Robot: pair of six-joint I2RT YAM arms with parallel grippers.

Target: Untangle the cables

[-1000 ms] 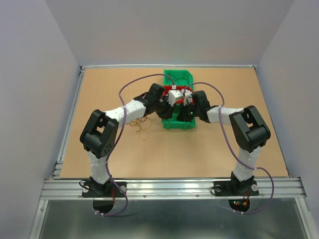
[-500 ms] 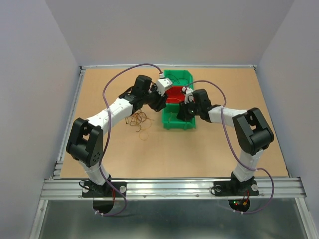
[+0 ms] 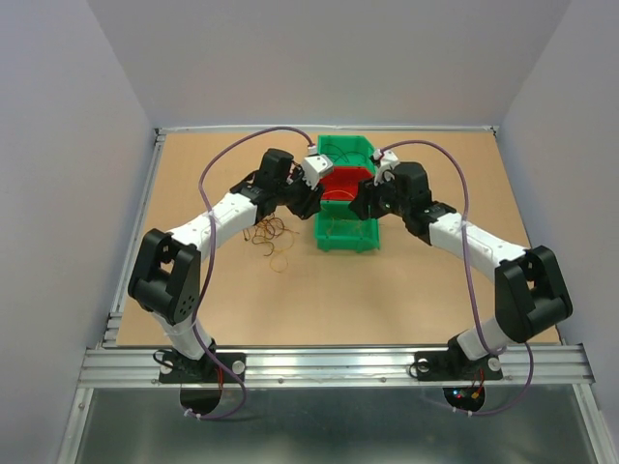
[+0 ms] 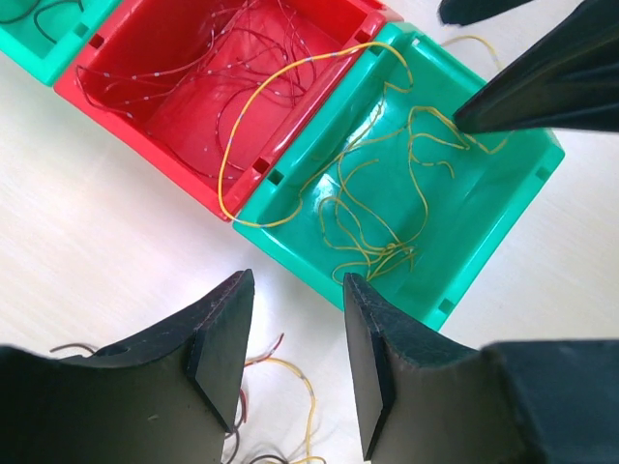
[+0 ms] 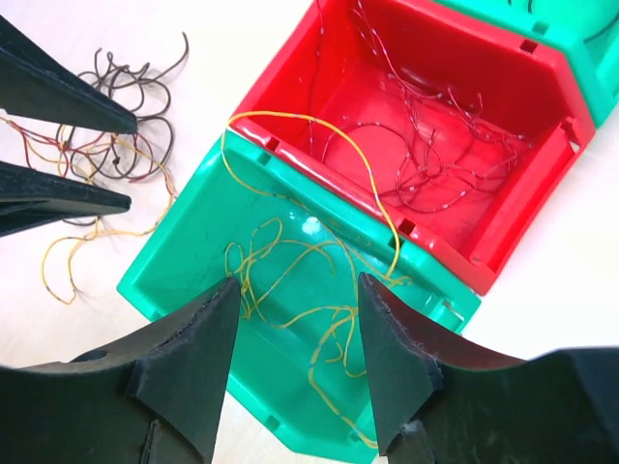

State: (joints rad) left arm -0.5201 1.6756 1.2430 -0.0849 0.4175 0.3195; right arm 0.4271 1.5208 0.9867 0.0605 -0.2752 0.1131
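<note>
The cables are thin curly wires. Yellow ones [image 5: 309, 290] lie in the near green bin [image 4: 503, 208], and one yellow strand [image 4: 224, 155] arcs over the rim into the red bin [image 4: 145, 116], which holds reddish wires [image 5: 435, 155]. A loose tangle of dark, reddish and yellow wires [image 5: 106, 155] lies on the board [image 3: 271, 235] left of the bins. My left gripper [image 4: 295, 333] hangs open above the board by the green bin's left wall, nothing between its fingers. My right gripper [image 5: 295, 333] hangs open and empty above the green bin [image 3: 348, 239].
A second green bin [image 3: 346, 148] sits behind the red bin [image 3: 340, 184], with a few dark wires in it [image 4: 34, 14]. The three bins stand in a row at the middle of the brown board [image 3: 435, 290]. Both grippers [image 3: 308, 201] [image 3: 362, 205] flank the bins closely.
The right gripper has opened and its arm has swung up and out to the right. The left arm drew back to the bins' left side, its jaws a little wider.
</note>
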